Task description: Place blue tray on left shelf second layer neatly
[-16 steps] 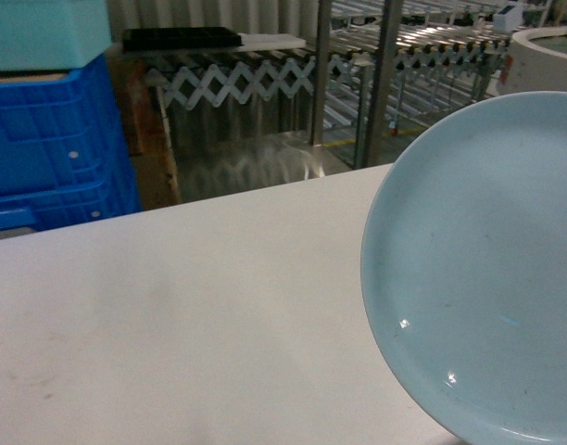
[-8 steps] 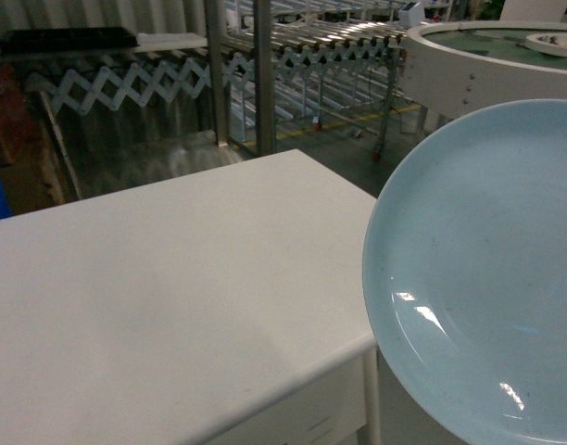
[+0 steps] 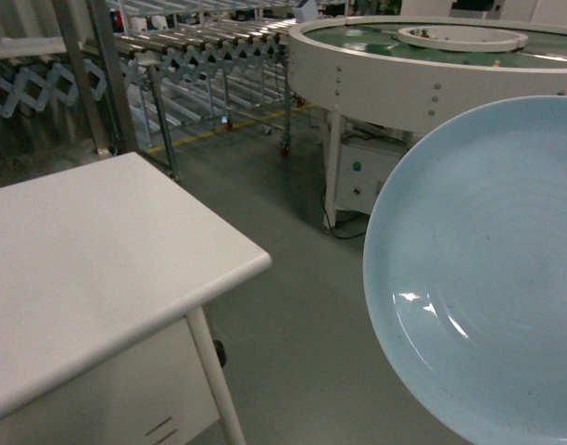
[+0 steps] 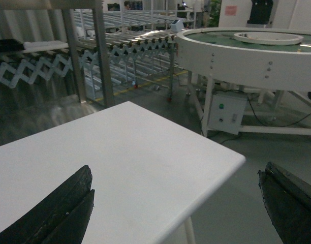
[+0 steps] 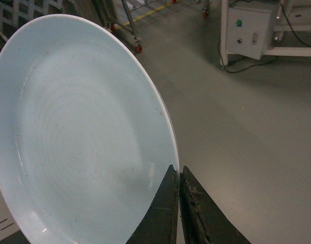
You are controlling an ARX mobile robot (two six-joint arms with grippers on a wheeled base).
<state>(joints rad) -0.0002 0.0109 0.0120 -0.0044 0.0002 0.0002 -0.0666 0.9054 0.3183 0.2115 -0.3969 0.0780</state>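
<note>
Item: pale-blue round shallow glazed tray (image 5: 84, 132), nothing in it, rim pinched by your right gripper (image 5: 179, 178) (left gripper (image 4: 176, 203) spread wide, holding nothing).

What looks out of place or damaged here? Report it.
Nothing looks damaged or spilled. The blue tray is pinched at its rim by the right end effector and hangs over bare floor, past the white table. Faint dark specks mark its inside. The left end effector is open and empty above the table.
</note>
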